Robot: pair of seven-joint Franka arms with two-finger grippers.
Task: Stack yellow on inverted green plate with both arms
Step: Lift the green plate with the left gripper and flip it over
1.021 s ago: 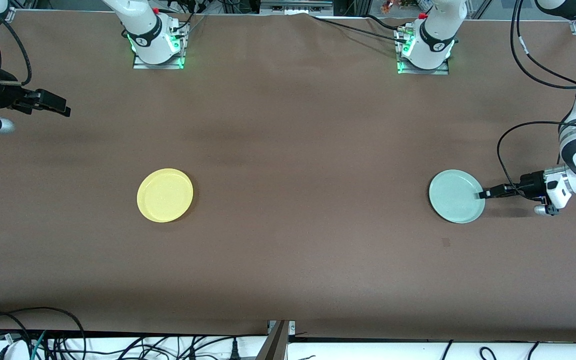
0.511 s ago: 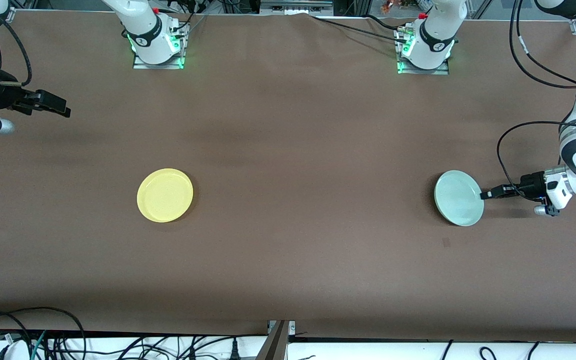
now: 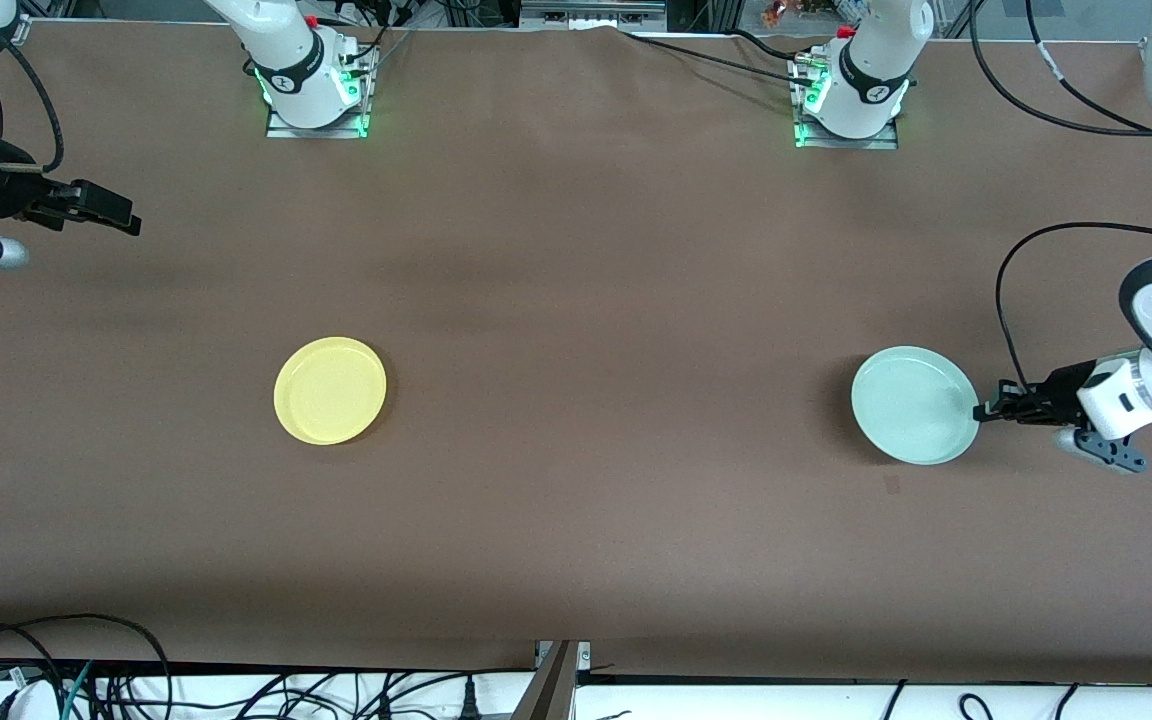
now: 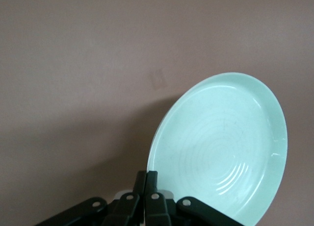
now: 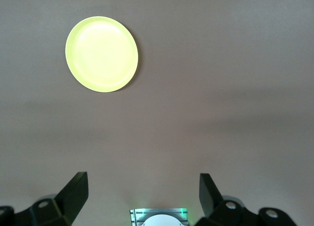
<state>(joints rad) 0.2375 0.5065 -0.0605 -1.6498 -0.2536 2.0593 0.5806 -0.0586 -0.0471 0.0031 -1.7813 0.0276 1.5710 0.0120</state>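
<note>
The pale mint-green plate (image 3: 914,405) is at the left arm's end of the table, tilted and held by its rim. My left gripper (image 3: 981,411) is shut on that rim, on the side toward the table's end. In the left wrist view the plate (image 4: 221,147) shows a face with concentric rings, and the gripper (image 4: 146,176) pinches its edge. The yellow plate (image 3: 330,390) lies flat toward the right arm's end and shows in the right wrist view (image 5: 101,54). My right gripper (image 3: 126,218) is open and empty, waiting in the air at the table's end, well away from the yellow plate.
The two arm bases (image 3: 316,95) (image 3: 848,105) stand along the table's edge farthest from the front camera. A black cable (image 3: 1011,300) loops above the left gripper. A small dark mark (image 3: 893,485) is on the brown cloth near the green plate.
The left gripper has lifted the green plate by its rim, tilted it and turned it, and the wrist has rotated. The yellow plate and the right arm have not moved.
</note>
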